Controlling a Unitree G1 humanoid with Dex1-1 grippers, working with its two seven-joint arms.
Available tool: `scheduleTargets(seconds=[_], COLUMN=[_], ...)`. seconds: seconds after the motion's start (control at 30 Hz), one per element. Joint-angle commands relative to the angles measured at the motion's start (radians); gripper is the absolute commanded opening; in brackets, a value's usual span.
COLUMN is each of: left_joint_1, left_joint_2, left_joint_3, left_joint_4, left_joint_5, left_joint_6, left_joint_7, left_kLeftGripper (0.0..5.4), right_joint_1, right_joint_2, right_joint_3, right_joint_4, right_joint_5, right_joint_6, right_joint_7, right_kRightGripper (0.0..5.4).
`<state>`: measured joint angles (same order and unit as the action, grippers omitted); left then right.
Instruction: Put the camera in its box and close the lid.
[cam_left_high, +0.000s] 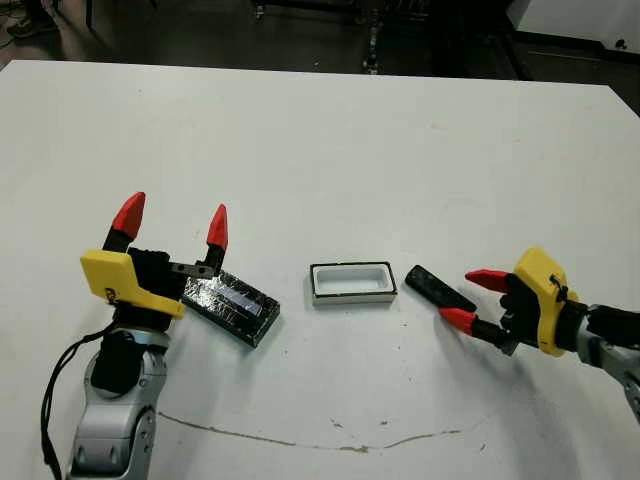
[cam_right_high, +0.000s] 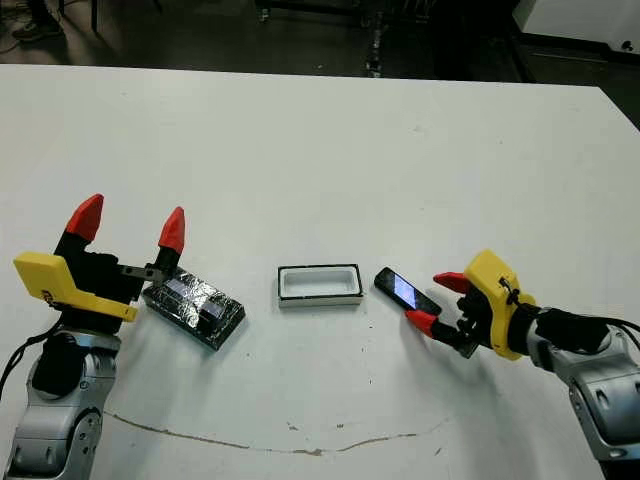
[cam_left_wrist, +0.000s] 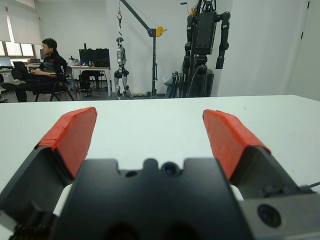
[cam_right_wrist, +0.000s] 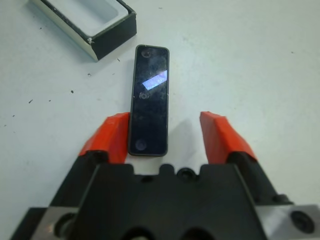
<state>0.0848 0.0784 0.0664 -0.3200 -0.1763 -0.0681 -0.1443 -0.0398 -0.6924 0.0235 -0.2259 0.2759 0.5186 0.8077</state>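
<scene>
The box (cam_left_high: 352, 283) sits open at mid-bench with the camera (cam_left_high: 438, 288) just beside it at three o'clock and the lid (cam_left_high: 230, 307) at nine o'clock — each part within one arm's reach. The right gripper (cam_right_wrist: 165, 131) straddles the camera's near end, fingers (cam_right_wrist: 114, 136) apart, one touching its edge, not clamped. The left gripper (cam_left_high: 172, 224) hovers by the lid, fingers spread, empty.

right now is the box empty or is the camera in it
Empty: the box shows only white lining; the camera lies on the table beside it.
</scene>
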Motion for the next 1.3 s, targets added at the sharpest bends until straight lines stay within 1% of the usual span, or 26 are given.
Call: scheduleTargets(seconds=[0.03,0.17,0.23,0.27,0.33,0.4,0.57,0.63,0.67,0.77,0.83,0.93,1.0,1.07,1.17,1.23,1.3], left_joint_1=[0.006,0.005,0.005,0.006,0.008,0.008,0.008,0.008,0.009,0.009,0.01,0.012,0.013,0.014,0.013,0.012,0.011], left_joint_2=[0.008,0.009,0.009,0.009,0.007,0.007,0.01,0.007,0.008,0.007,0.009,0.004,0.004,0.006,0.007,0.004,0.002], left_joint_3=[0.001,0.003,0.002,0.002,0.002,0.003,0.003,0.004,0.003,0.003,0.003,0.004,0.004,0.004,0.004,0.005,0.004], left_joint_4=[-0.003,0.0,-0.001,-0.002,-0.006,-0.004,-0.003,-0.002,-0.004,-0.003,-0.003,0.0,0.001,0.001,0.005,0.008,0.01], left_joint_5=[0.008,0.006,0.005,0.003,0.0,0.001,0.003,0.005,0.014,0.009,0.016,0.013,0.013,0.015,0.015,0.008,0.008], left_joint_6=[0.017,0.014,0.015,0.017,0.022,0.02,0.018,0.019,0.019,0.017,0.018,0.012,0.012,0.01,0.006,0.004,0.003], left_joint_7=[0.002,0.001,-0.001,-0.001,0.001,0.0,-0.002,0.002,0.007,0.003,0.005,0.005,0.004,0.003,0.0,-0.004,-0.002], left_kLeftGripper=[5.4,5.4,5.4,5.4,5.4,5.4,5.4,5.4,5.4,5.4,5.4,5.4,5.4,5.4,5.4,5.4,5.4], right_joint_1=[-0.011,-0.008,-0.005,-0.003,-0.001,-0.004,-0.012,-0.015,-0.017,-0.024,-0.031,-0.049,-0.072,-0.123,-0.219,-0.311,-0.393], right_joint_2=[-0.005,0.002,0.003,0.003,0.004,-0.001,-0.018,-0.019,-0.015,-0.004,0.0,0.0,-0.003,-0.017,-0.042,-0.063,-0.074], right_joint_3=[0.008,0.005,0.006,0.007,0.009,0.013,0.028,0.028,0.025,0.011,0.001,-0.01,-0.021,-0.033,-0.025,0.02,0.063], right_joint_4=[0.01,0.002,-0.004,-0.006,0.004,0.016,0.035,0.043,0.048,0.056,0.063,0.091,0.119,0.15,0.213,0.276,0.34], right_joint_5=[-0.01,-0.005,-0.013,-0.021,-0.035,-0.04,-0.06,-0.06,-0.055,-0.031,-0.015,0.008,0.026,0.053,0.089,0.072,0.047], right_joint_6=[-0.02,-0.011,-0.021,-0.033,-0.067,-0.087,-0.127,-0.127,-0.117,-0.073,-0.056,-0.061,-0.08,-0.069,-0.002,0.015,0.002], right_joint_7=[0.009,-0.001,-0.008,-0.012,-0.011,-0.001,0.029,0.037,0.037,0.032,0.031,0.048,0.072,0.11,0.182,0.257,0.327], right_kRightGripper=[2.94,2.24,1.84,1.73,1.71,1.71,1.71,1.71,1.71,1.71,1.71,1.71,1.71,1.71,1.71,1.71,1.71])
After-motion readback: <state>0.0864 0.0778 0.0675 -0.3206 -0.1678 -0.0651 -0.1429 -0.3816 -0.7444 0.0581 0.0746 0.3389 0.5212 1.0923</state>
